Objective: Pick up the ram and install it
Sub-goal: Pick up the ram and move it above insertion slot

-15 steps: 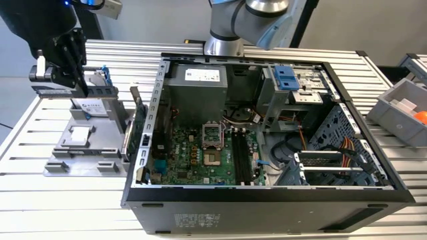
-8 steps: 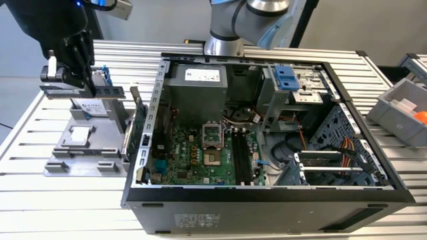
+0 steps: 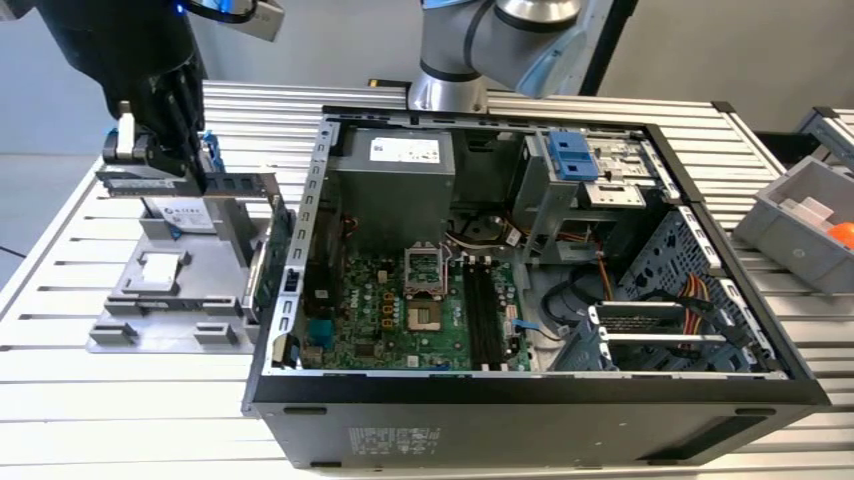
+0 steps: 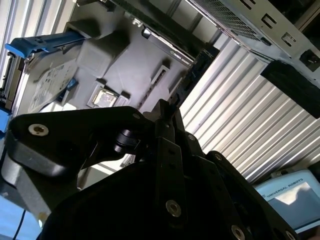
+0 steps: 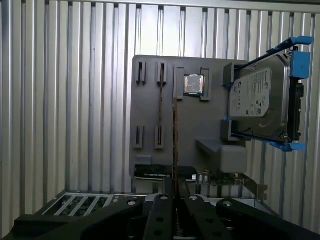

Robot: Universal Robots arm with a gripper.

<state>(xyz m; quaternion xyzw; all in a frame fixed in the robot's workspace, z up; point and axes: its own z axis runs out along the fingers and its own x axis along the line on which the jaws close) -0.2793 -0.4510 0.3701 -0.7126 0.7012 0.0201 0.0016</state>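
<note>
Between the fingertips of the pincer [image 5: 176, 201], in the first wrist view, the ram [image 5: 175, 145] ran edge-on, and the pincer looked clamped on its two faces. Beneath lay the grey tray [image 5: 150, 112], with the hard drive [image 5: 260, 100] off to one side. Whether the ram had cleared the tray I could not tell. A good lift called for a square grip and a straight pull, with no twisting. From the second wrist view, the card [image 4: 175, 50] stood just beyond the pincer, an edge to mind. Across the exterior view, the computer case [image 3: 534, 405] wall rose beside the pincer, with open room above the case.
</note>
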